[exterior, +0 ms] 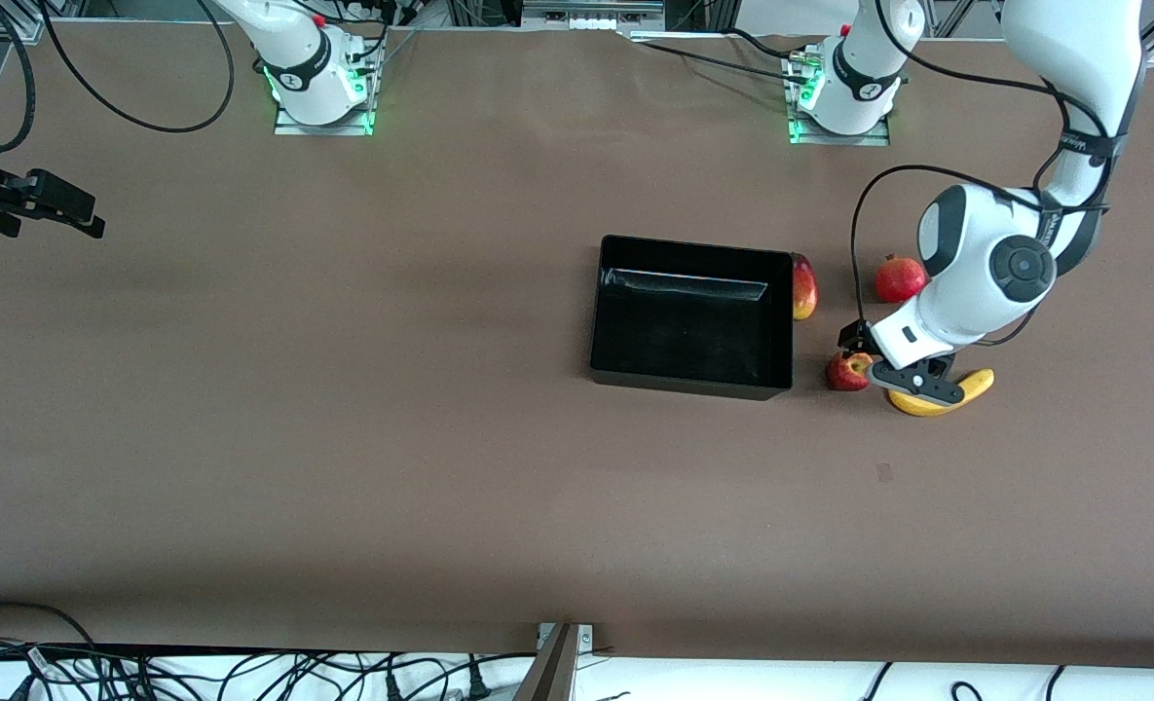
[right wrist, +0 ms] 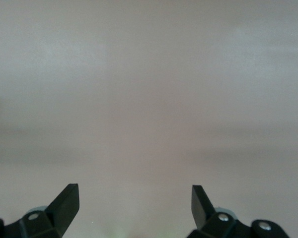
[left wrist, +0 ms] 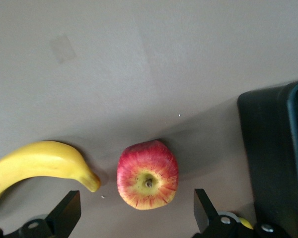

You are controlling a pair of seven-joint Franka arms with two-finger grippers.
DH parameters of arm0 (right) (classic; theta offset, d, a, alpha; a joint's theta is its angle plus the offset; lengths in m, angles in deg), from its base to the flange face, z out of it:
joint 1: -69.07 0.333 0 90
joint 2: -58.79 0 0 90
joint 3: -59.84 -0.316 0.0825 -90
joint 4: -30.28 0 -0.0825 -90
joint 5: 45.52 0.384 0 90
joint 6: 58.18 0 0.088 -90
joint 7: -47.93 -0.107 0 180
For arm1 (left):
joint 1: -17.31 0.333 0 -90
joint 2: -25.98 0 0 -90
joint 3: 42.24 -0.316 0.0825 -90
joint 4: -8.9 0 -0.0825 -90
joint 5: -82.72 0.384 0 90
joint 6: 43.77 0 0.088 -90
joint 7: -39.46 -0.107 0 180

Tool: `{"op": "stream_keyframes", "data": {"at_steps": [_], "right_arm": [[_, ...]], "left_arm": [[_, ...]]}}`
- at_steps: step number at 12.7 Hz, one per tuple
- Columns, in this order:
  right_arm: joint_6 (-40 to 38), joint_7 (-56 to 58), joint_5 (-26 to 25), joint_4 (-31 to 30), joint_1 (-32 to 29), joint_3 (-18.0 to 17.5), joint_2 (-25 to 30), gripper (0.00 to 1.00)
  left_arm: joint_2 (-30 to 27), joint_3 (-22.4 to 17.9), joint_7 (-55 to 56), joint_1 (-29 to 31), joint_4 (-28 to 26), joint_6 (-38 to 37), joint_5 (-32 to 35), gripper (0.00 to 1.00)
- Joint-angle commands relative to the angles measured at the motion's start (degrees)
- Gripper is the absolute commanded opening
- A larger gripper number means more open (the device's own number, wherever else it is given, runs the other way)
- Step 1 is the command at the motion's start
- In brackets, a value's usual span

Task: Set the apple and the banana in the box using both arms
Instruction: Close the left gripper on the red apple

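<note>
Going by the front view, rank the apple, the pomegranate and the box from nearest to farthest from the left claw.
Left claw, open, sits low over the table by the apple.
1. apple: right at the claw, between banana and box.
2. pomegranate: farther from the front camera, toward the arm bases.
3. box: its middle lies farthest, toward the right arm's end.

A: Is any writing showing anywhere?
B: Only small lettering on the left arm's (exterior: pixel 1073 58) black band, and it is staying too small to read.
A: Any labels or numbers showing elsewhere?
B: No, none is showing legibly.
</note>
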Motion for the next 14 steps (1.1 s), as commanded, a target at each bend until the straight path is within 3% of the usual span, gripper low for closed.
{"op": "stream_keyframes", "data": {"at_steps": [1,9,11,12,14], "right_arm": [[-1.1,-0.4,-0.26,1.5,0.58,0.45,-0.61,1.0],[-1.19,-0.31,-0.26,1.5,0.67,0.27,-0.43,1.0],[-1.19,-0.05,-0.26,1.5,0.58,0.54,-0.43,1.0],[-1.28,-0.05,-0.26,1.5,0.49,0.62,-0.43,1.0],[-2.85,-0.4,-0.26,1.5,0.49,1.5,-0.43,1.0]], "left_arm": [[2.38,-0.38,-0.56,-1.15,0.29,1.83,1.13,1.0],[6.43,-0.38,-0.56,-1.33,0.47,5.62,0.96,1.0],[6.52,-0.47,-1.08,-1.33,0.47,5.27,1.22,0.09],[6.43,-0.47,-1.08,-1.33,0.47,5.09,1.22,0.0],[4.51,-0.47,-2.13,-1.24,0.56,4.74,1.65,0.0]]}}
